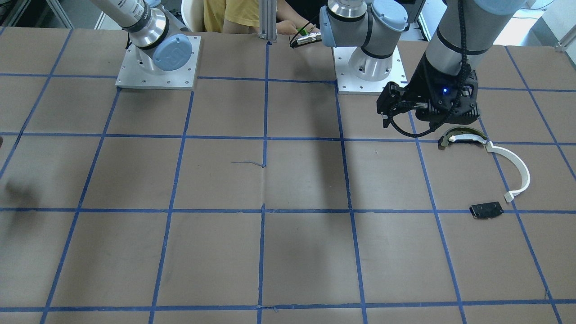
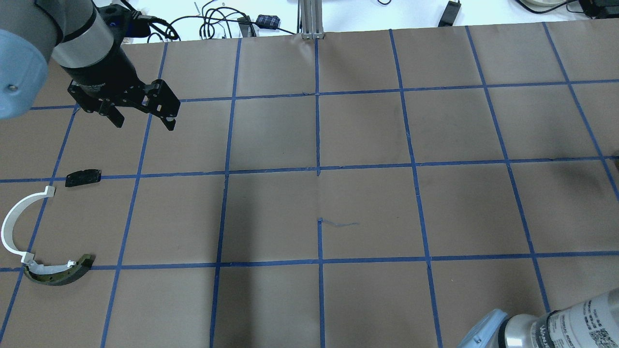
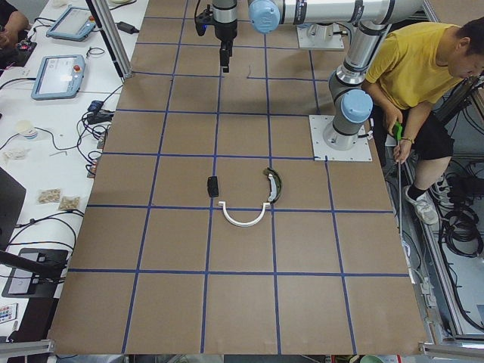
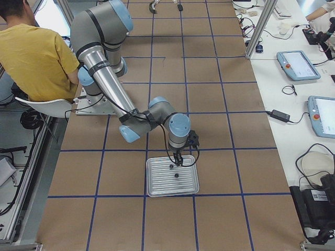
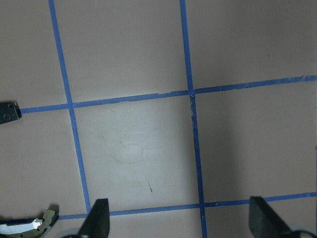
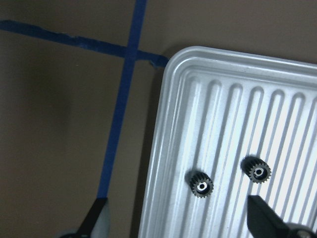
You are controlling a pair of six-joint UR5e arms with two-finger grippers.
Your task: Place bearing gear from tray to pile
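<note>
Two small gears lie flat on the ribbed floor of the tray, holes facing straight up, so from above they are round and show no long axis; the nearer gear and the other gear sit apart from each other, near the middle of the tray; each is dark and toothed, with a bright ring round its centre hole.

The right arm is folded low, its wrist turned straight down over the tray; the right gripper has its fingers spread wide with nothing between them, one finger over the bare table just outside the rim, the other over the tray floor.

The left gripper also points down, fingers spread and empty, above the table near the pile, on the side toward the middle of the table; the pile is three loose parts at the table's far end, well apart from the tray: a black plate, a thin white arc, and a dark curved piece with a pale strip, touching one end of the arc.
</note>
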